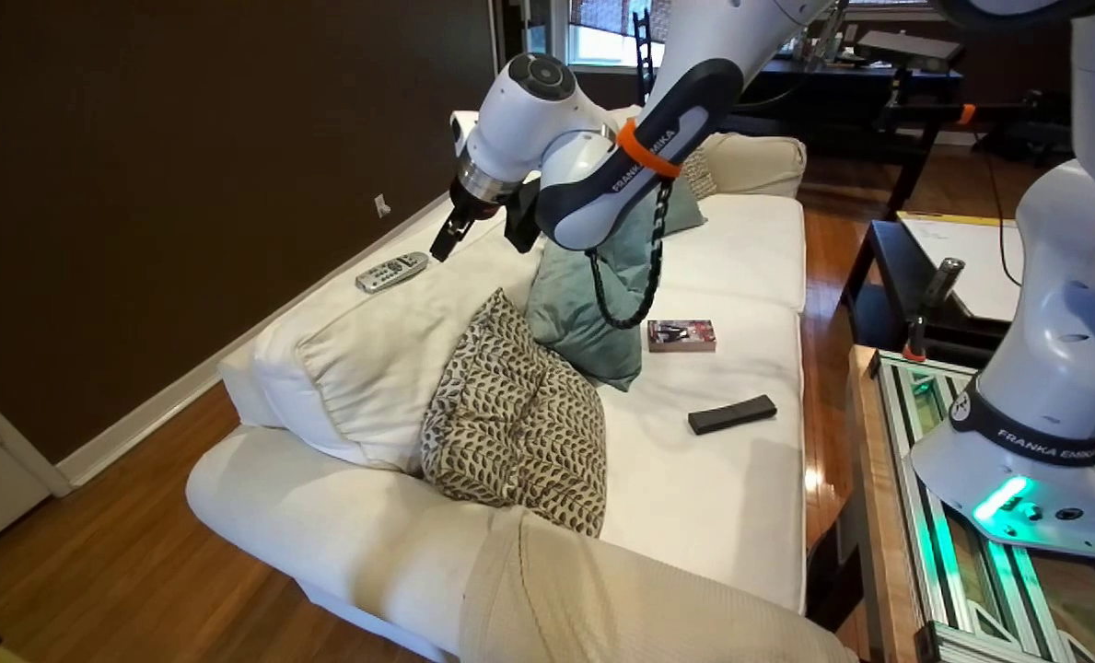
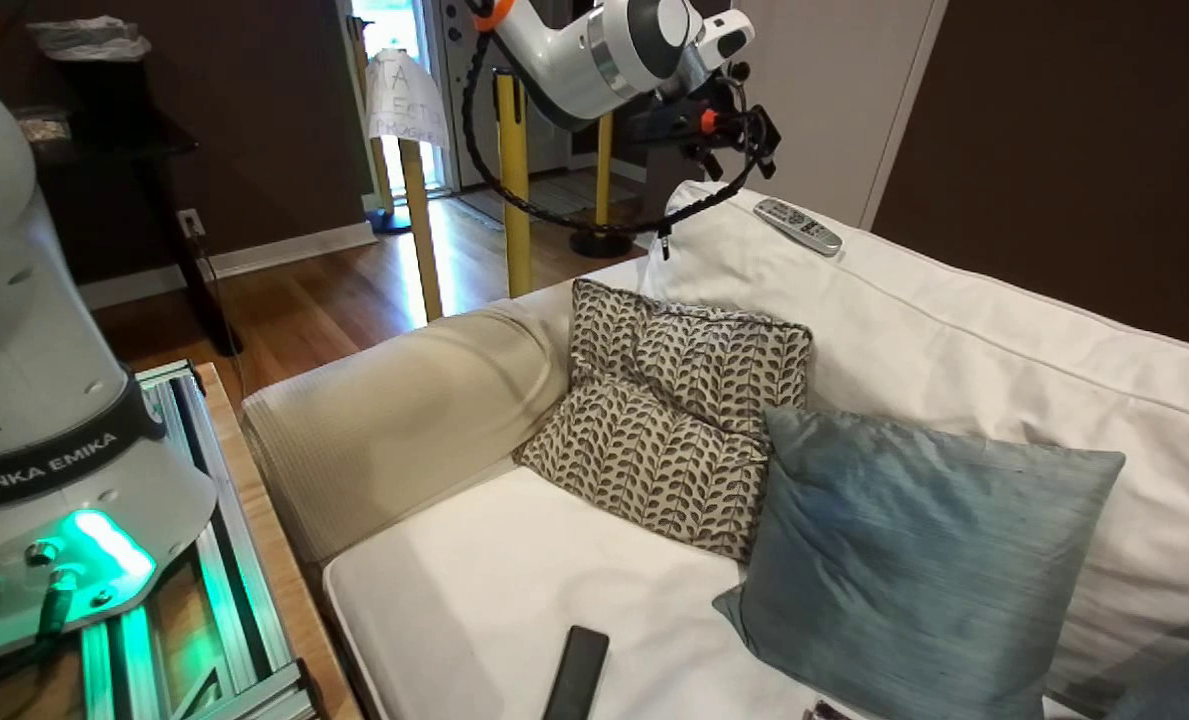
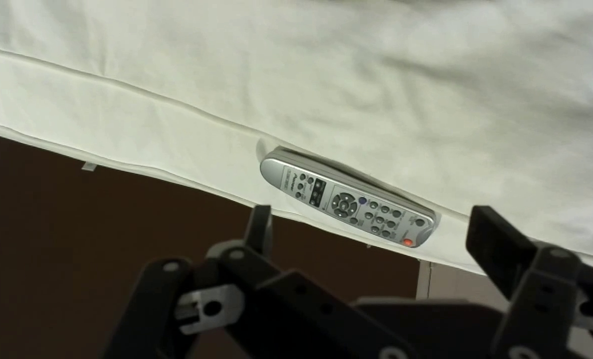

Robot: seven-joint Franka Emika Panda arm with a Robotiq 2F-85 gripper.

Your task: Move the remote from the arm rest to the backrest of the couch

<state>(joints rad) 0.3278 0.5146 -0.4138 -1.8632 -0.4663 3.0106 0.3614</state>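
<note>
The light grey remote [image 1: 392,272] lies flat on the top of the cream-white backrest [image 1: 372,359] of the couch [image 1: 740,267]. It also shows there in an exterior view [image 2: 799,227] and whole in the wrist view [image 3: 351,199], buttons up. The arm rest [image 1: 344,516] is the rounded end roll, also in an exterior view [image 2: 404,430], with nothing lying on it. My gripper [image 2: 741,170] is open and empty, above the backrest near the remote and apart from it. In the wrist view the fingers [image 3: 371,217] stand wide apart, with the remote showing beyond them.
A patterned pillow [image 1: 519,433] and a teal pillow [image 1: 593,313] lean on the backrest. A black remote [image 1: 732,414] and a small book [image 1: 681,335] lie on the seat. A dark wall [image 1: 234,138] stands behind the backrest. A cable loop [image 2: 574,215] hangs from the arm.
</note>
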